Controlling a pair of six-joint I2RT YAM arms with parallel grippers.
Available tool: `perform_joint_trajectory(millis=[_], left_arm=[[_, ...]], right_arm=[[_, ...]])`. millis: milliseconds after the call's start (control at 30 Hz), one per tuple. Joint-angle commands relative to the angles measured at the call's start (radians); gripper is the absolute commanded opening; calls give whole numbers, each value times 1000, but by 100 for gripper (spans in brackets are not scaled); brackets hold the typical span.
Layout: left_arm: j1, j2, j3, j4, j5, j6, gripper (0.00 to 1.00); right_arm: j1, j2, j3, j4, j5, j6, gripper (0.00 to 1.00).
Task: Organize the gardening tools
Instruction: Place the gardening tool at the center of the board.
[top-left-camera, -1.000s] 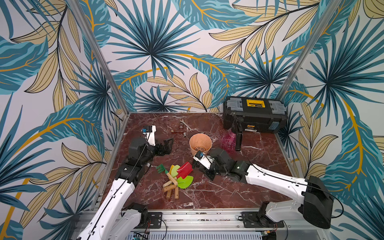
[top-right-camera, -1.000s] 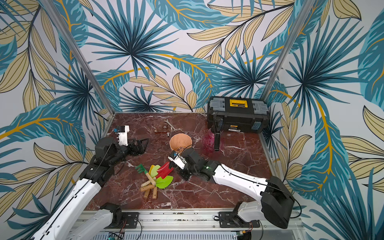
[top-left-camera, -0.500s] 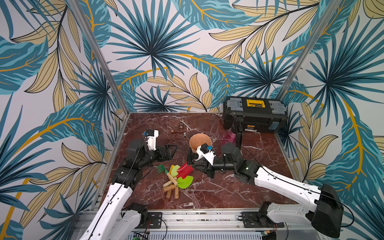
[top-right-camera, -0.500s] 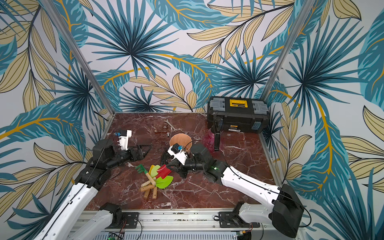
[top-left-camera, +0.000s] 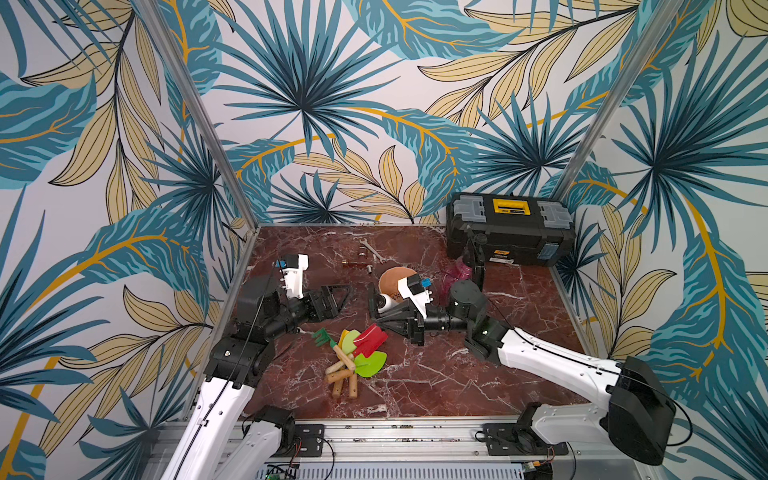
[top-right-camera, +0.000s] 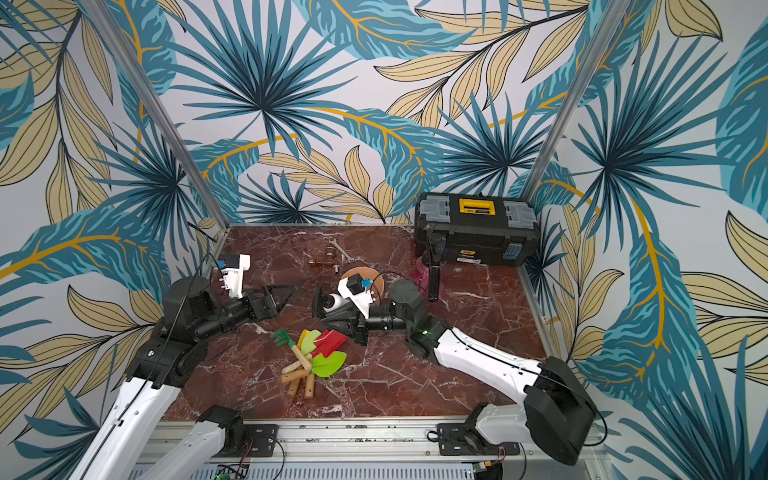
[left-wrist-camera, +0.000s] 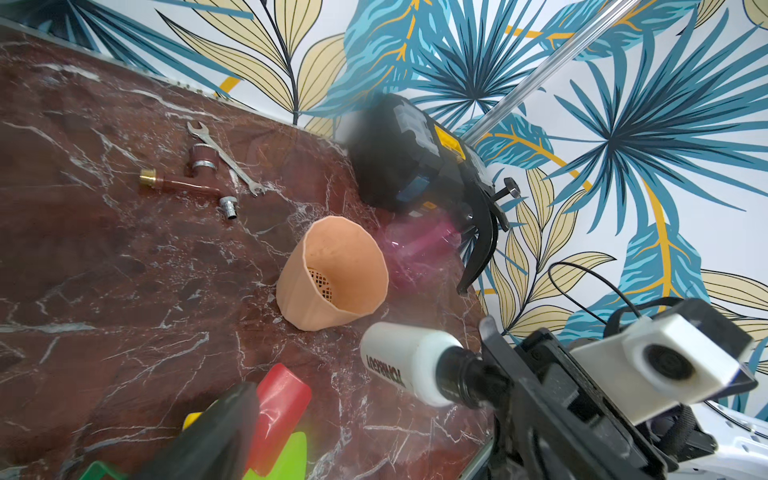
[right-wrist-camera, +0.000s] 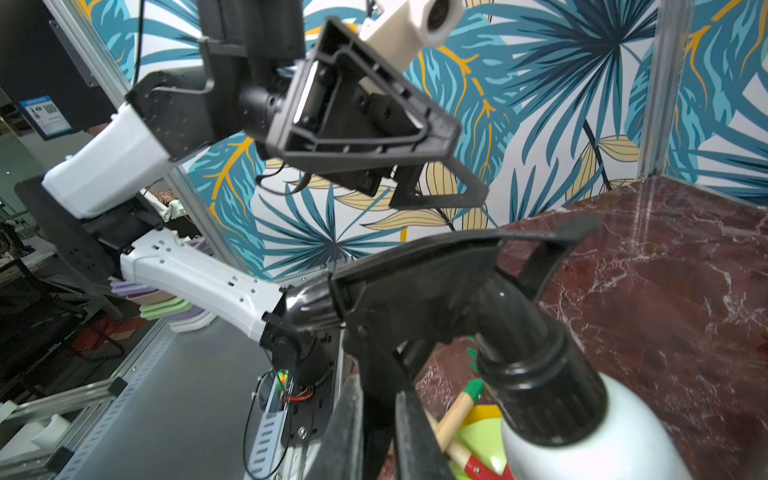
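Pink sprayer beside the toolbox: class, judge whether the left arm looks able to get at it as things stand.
Probably not directly. The pink sprayer stands by the toolbox, and the orange pot and the right claw, shut on a white spray bottle, lie between it and the open left claw.

Both top views look down from high in front onto the whole tabletop (top-left-camera: 415, 399) — wrist views sit close, facing each other across a white bottle (left-wrist-camera: 403, 361).

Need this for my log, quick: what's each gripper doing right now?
Left gripper: open, holding nothing.
Right gripper: shut on the white spray bottle.
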Motion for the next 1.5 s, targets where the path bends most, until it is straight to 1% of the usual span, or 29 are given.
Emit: perform_joint_trajectory(millis=[0,100,200,333,467,567,700,1100,1167,1267,1367,1467], left_arm=[[-4,-58,19,-52,-74,35,100],[-4,-109,18,-81,-125,46,100],[-4,-151,7,-98,-151,53,100],[-4,-189,25,-151,-191,63,100],[-4,-224,50,-177,-214,74,100],[-4,-246,68,-194,-224,90,100],[-4,-256,73,-228,-258,104,100],[-4,-284,66,-260,-294,110,100],[-4,-286,60,-261,-296,110,100],[-5,-286,48,-258,-296,111,100],[-4,-286,40,-257,-302,113,100],[-4,-286,36,-258,-303,115,100]], right_arm=[[-4,95,72,210,-18,74,5],[-2,181,138,272,2,100,5],[-1,253,195,304,39,100,6],[4,380,274,409,89,156,6],[30,517,411,434,152,186,6],[48,617,506,462,162,217,5],[68,717,605,504,164,246,6],[90,1044,993,464,150,414,6],[94,1075,1028,456,177,408,6],[111,1112,1086,396,230,392,6],[120,1153,1118,424,258,431,6],[131,1181,1129,446,293,441,6]])
